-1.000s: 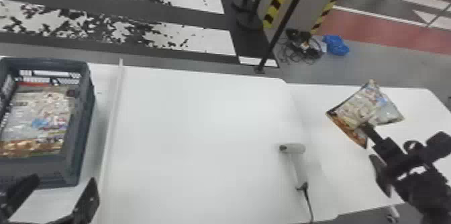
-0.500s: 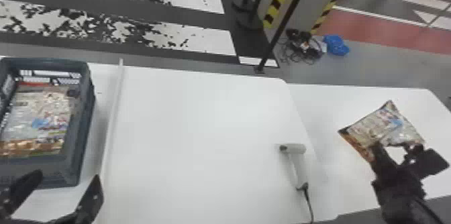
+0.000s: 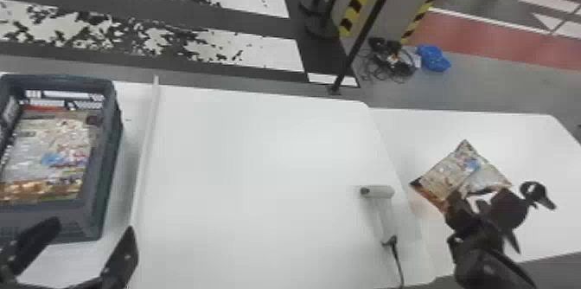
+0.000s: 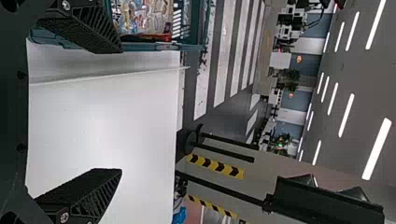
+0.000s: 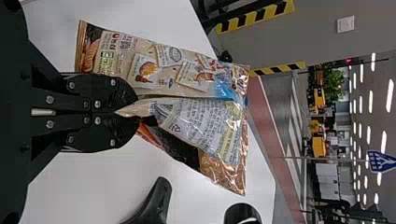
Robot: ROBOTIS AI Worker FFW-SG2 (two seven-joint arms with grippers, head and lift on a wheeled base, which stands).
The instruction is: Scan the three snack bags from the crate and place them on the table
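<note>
My right gripper (image 3: 475, 206) is over the right-hand table, closed on a snack bag (image 3: 454, 171). In the right wrist view the right gripper (image 5: 135, 107) pinches an edge of the snack bag (image 5: 154, 70), which folds around the fingertips. At the lower left of the head view, my left gripper (image 3: 93, 234) stands open beside the crate (image 3: 88, 219); in the left wrist view the left gripper (image 4: 120, 112) has its fingers wide apart with nothing between them. More snack bags (image 3: 52, 149) lie inside the crate. The scanner (image 3: 377, 192) is on the middle table.
A thin raised strip (image 3: 147, 149) crosses the table (image 3: 259, 158) just right of the crate. The scanner's cable (image 3: 397, 266) trails to the front edge. The right-hand table (image 3: 531, 145) lies under the held bag. A black post stands behind the tables.
My right gripper has carried the snack bag down, nearer the front of the right-hand table, and turned. My left gripper has shifted only slightly, still open.
</note>
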